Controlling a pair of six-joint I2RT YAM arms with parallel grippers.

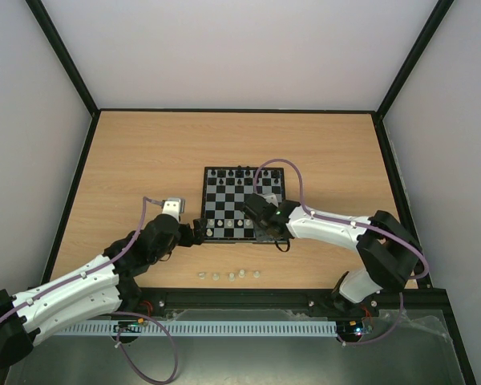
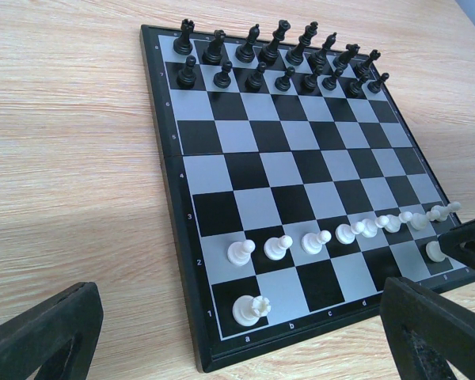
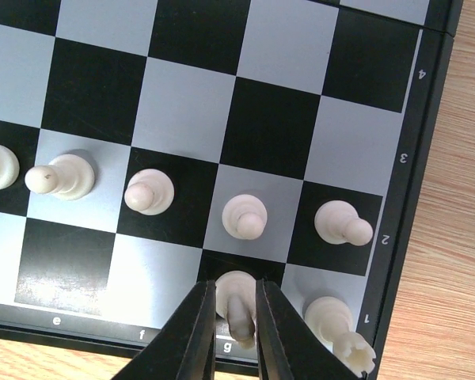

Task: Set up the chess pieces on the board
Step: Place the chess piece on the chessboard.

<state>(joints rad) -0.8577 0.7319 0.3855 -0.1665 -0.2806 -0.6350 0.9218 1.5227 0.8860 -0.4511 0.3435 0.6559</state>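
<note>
Chess piece (image 3: 236, 310) apparently inside right gripper (image 3: 235, 285)

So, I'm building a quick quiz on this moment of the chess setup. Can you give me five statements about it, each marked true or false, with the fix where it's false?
1. Black pieces fill the two far rows of the board. True.
2. The left gripper holds a chess piece. False: it is open and empty.
3. The right gripper has its fingers close around a white piece standing on g1. True.
4. Every white piece is on the board. False: several loose white pieces lie on the table near the arms.
5. Square e1 is occupied. False: it is bare.
</note>
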